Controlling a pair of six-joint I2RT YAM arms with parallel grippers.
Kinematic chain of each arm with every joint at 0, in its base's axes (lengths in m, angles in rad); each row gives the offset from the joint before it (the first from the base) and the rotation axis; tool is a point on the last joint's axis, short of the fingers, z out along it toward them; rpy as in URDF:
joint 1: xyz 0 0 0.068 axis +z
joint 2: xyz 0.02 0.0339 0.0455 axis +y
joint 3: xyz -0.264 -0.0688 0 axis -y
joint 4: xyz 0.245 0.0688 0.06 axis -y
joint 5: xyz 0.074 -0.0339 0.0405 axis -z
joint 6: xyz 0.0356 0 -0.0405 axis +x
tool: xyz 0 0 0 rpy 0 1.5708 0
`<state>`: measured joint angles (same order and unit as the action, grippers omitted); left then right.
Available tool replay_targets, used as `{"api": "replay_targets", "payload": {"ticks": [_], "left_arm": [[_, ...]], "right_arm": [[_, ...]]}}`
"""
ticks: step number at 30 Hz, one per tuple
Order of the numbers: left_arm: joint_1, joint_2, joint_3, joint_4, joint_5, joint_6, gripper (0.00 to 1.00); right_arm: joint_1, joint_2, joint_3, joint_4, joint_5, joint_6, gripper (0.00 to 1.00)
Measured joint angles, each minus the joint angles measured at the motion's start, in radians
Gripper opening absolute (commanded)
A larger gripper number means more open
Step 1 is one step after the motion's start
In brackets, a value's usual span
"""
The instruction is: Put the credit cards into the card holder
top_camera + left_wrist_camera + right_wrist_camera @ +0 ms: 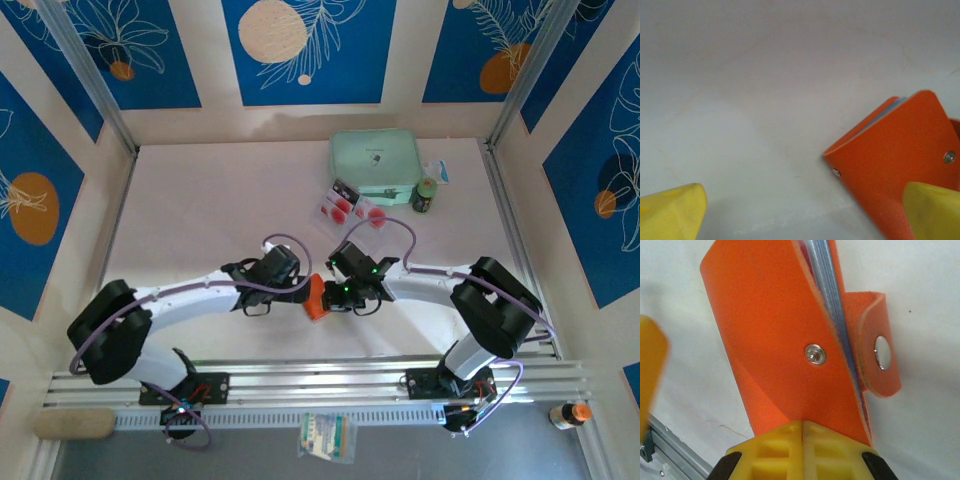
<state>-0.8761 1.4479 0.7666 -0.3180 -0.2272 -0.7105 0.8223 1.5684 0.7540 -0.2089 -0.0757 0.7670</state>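
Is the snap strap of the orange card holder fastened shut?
No, the strap hangs free beside the card holder, its snap apart from the stud.

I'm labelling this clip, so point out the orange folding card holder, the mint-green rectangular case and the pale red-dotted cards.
orange folding card holder (pixel 775 340): right wrist view, flat outer cover.
mint-green rectangular case (pixel 375 160): top external view, middle of lid.
pale red-dotted cards (pixel 342 207): top external view, one red dot.
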Motion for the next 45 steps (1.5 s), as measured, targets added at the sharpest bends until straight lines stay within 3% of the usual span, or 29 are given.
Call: {"api": "replay_targets", "payload": {"ticks": [7, 12, 21, 39, 45], "left_arm": [[-0.023, 0.101, 0.047, -0.009, -0.048, -0.043, 1.0], [-0.026, 0.153, 0.09, -0.044, -0.08, -0.033, 1.0], [-0.048, 0.206, 0.151, -0.103, -0.128, 0.039, 1.0], [-0.069, 0.218, 0.166, -0.117, -0.175, 0.066, 1.0], [-0.069, 0.218, 0.166, -0.117, -0.175, 0.066, 1.0]], "right_arm": [[-0.01, -0.032, -0.006, 0.003, -0.008, 0.0, 0.01], [-0.073, -0.112, -0.006, -0.033, -0.012, -0.012, 0.03], [-0.227, -0.122, 0.051, -0.127, -0.053, -0.095, 0.23], [-0.178, 0.053, 0.182, -0.197, -0.086, -0.203, 0.26], [-0.173, 0.072, 0.194, -0.204, -0.077, -0.219, 0.21]]}}
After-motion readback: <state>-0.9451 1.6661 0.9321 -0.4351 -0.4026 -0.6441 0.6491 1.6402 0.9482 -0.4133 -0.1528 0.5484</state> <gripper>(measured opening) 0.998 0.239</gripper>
